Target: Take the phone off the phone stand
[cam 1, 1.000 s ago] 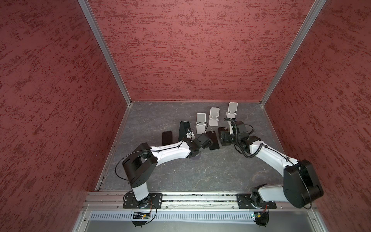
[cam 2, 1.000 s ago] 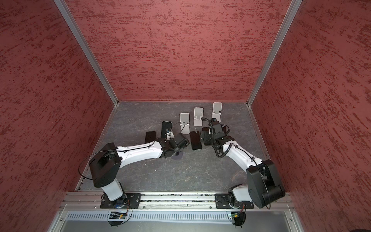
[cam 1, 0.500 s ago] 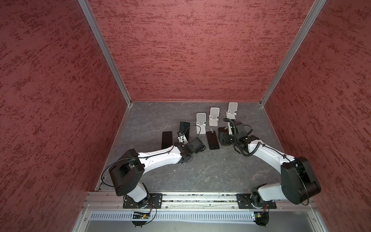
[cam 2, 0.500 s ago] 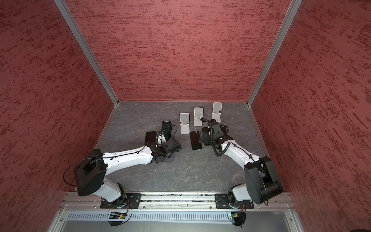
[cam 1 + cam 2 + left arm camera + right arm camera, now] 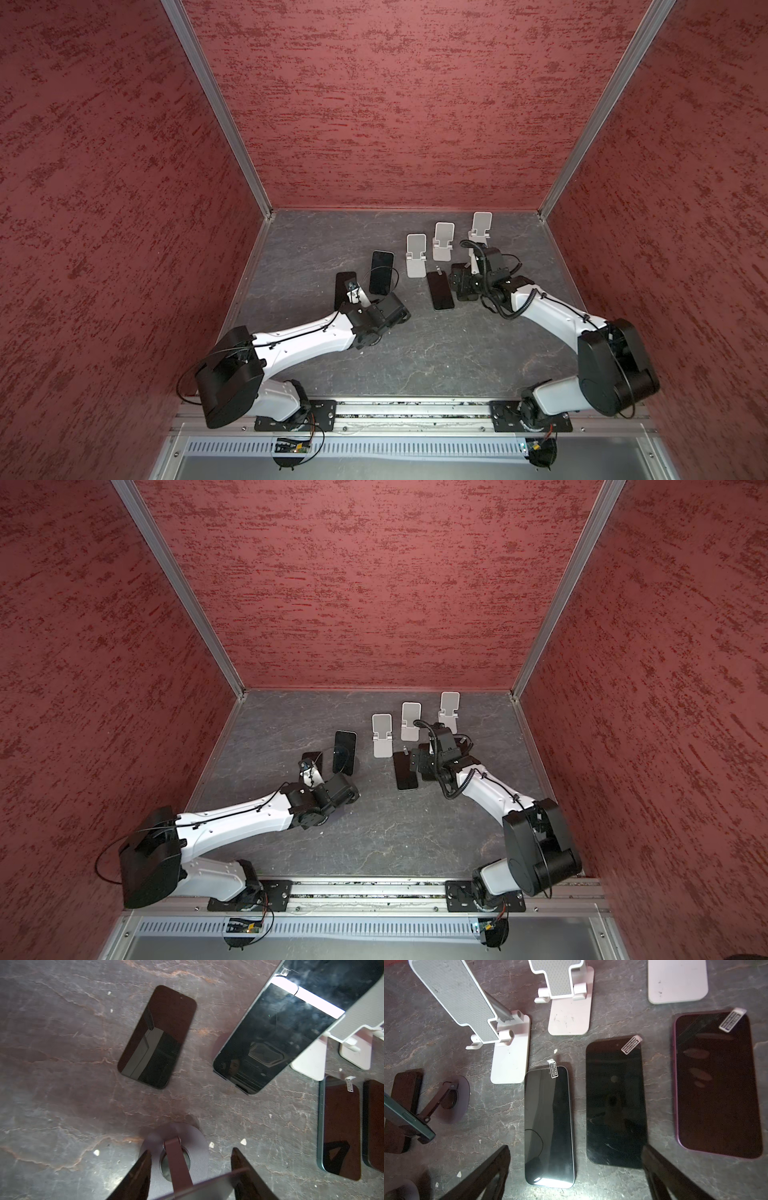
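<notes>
A dark phone (image 5: 381, 272) (image 5: 344, 752) leans tilted on a dark phone stand with a round base (image 5: 455, 1097); its green edge (image 5: 406, 1119) shows in the right wrist view. My left gripper (image 5: 191, 1150) is near and left of that phone (image 5: 270, 1043), apart from it. It is shut on the grey plate (image 5: 207, 1184) of a second dark stand, whose arm (image 5: 176, 1159) and round base (image 5: 200, 1142) lie between the fingers. In both top views the wrist (image 5: 388, 312) hides this stand. My right gripper (image 5: 575, 1147) (image 5: 463, 286) hangs open above flat phones.
Three white empty stands (image 5: 416, 253) (image 5: 443, 241) (image 5: 481, 224) stand in a row at the back. Phones lie flat on the grey floor: one at the left (image 5: 345, 286) (image 5: 158, 1036), three before the white stands (image 5: 550, 1126) (image 5: 614, 1101) (image 5: 716, 1084). Red walls close three sides.
My left arm has swung left and nearer, jaws still shut, away from the flat phone in the middle. The tilted phone and the right arm have hardly moved.
</notes>
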You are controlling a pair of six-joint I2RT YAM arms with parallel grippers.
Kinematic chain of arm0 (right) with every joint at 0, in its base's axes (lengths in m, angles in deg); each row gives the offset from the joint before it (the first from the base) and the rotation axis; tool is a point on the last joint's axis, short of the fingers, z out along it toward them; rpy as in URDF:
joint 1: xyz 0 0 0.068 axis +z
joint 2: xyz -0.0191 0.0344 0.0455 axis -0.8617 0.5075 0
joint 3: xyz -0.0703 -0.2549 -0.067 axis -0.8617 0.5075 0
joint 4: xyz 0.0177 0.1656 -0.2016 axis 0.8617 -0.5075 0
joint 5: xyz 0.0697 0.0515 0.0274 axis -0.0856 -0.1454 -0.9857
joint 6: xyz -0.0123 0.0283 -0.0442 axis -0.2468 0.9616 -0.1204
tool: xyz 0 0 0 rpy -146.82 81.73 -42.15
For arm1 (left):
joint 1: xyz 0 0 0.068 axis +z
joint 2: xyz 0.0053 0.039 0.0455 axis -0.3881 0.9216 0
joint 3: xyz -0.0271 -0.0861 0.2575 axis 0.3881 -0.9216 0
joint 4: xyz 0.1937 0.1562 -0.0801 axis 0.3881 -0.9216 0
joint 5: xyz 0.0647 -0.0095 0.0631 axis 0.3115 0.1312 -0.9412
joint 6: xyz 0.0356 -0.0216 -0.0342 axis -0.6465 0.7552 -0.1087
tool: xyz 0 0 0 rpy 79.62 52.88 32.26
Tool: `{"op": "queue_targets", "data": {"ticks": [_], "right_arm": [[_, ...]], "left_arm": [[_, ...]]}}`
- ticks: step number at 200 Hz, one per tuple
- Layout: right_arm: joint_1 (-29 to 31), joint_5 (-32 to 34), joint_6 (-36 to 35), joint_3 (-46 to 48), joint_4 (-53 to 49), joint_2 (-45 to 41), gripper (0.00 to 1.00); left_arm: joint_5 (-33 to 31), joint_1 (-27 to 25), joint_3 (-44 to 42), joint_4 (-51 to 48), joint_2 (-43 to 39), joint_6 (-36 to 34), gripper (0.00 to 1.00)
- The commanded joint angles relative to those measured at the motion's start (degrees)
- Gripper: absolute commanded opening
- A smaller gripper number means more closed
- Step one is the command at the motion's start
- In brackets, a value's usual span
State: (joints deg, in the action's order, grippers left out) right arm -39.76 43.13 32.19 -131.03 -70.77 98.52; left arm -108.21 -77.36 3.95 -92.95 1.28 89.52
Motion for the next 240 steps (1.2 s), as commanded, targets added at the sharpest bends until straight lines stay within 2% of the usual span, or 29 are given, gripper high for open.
{"op": "queue_targets", "data": {"ticks": [1, 37, 75, 141, 206, 240], "right_arm": [[-0.3, -0.9, 0.6, -1.9, 0.8, 1.2, 0.99], [-0.3, -1.4, 0.3, -2.5, 0.8, 1.6, 0.99], [-0.3, -1.4, 0.0, -2.8, 0.6, 1.4, 0.99], [-0.3, -1.7, -0.4, -3.8, 0.3, 1.8, 0.99], [-0.3, -1.5, -0.9, -5.0, -0.7, 2.5, 0.99], [-0.3, -1.4, -0.9, -5.4, -0.8, 2.8, 0.99]], "left_arm": [[-2.6, 0.7, -1.0, -4.6, -2.4, 3.5, 0.54], [-3.5, 1.7, -2.3, -8.6, -5.8, 5.6, 0.55], [-2.7, 5.4, -3.3, -10.0, -9.4, 3.9, 0.55], [-0.3, 14.8, -3.0, -9.3, -12.9, -4.1, 0.55], [7.6, 27.9, -2.3, 0.2, -13.3, -16.7, 0.56], [10.0, 32.7, -0.8, 4.5, -10.9, -21.3, 0.56]]}}
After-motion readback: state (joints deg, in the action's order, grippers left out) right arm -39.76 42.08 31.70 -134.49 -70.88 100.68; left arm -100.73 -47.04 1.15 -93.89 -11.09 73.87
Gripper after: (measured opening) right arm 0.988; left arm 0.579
